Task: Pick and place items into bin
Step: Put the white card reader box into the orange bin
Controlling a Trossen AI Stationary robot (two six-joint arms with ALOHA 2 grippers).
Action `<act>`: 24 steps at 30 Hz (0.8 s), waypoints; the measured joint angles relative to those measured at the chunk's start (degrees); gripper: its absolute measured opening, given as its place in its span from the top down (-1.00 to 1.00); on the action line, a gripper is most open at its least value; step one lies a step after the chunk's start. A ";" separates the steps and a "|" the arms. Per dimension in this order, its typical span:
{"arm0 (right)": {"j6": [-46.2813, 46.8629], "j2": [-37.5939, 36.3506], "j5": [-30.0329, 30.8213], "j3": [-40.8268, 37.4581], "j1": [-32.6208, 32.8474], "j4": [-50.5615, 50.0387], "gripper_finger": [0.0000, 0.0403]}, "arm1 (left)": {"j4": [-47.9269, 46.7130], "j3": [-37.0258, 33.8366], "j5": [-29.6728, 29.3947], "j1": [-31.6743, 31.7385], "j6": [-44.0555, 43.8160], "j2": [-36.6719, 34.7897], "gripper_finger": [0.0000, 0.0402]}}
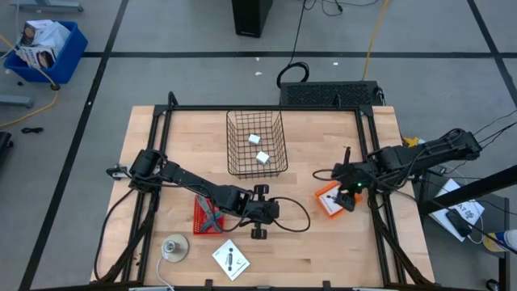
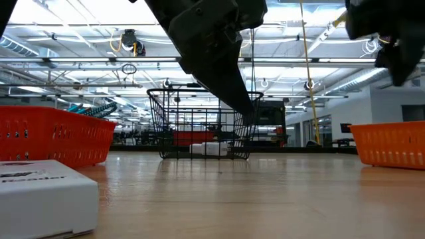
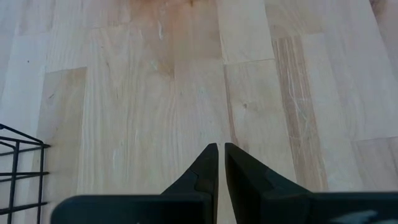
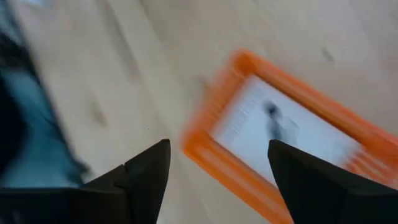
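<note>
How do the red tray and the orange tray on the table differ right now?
The red tray lies on the table's left half under the left arm and holds a grey tool; the orange tray lies on the right half and holds a white card. The right gripper hovers at the orange tray with fingers open; the left gripper sits beyond the red tray with fingers shut. Both are small mesh-sided trays outside the wire bin.

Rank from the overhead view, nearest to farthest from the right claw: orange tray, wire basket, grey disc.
From the right claw:
1. Orange tray, directly beside it.
2. Wire basket, toward the table's back centre.
3. Grey disc, front left corner.
</note>
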 joint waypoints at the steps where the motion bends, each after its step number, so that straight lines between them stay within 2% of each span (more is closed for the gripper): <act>1: 2.10 0.02 0.06 0.00 0.19 2.85 -0.30 | -0.21 0.00 0.00 0.00 0.09 0.00 0.82; 3: 5.31 0.07 0.04 -0.51 0.27 10.84 -0.29 | -1.25 0.02 0.01 0.00 0.09 0.00 0.82; 6: 5.16 0.09 -0.07 -2.85 0.29 25.78 -0.29 | -4.29 0.02 0.15 -0.02 -0.37 0.00 0.82; 14: -1.28 0.11 -0.58 -14.73 1.71 72.26 -0.30 | -9.40 0.02 8.48 -1.07 -5.98 0.00 0.82; 19: -9.98 0.15 -3.80 -23.17 4.78 89.80 -0.30 | -9.21 0.02 8.67 -1.86 -11.04 0.00 0.82; 24: -21.26 0.67 -0.03 -30.21 10.17 108.60 -0.31 | -7.79 0.02 10.11 -3.08 -12.97 0.00 0.82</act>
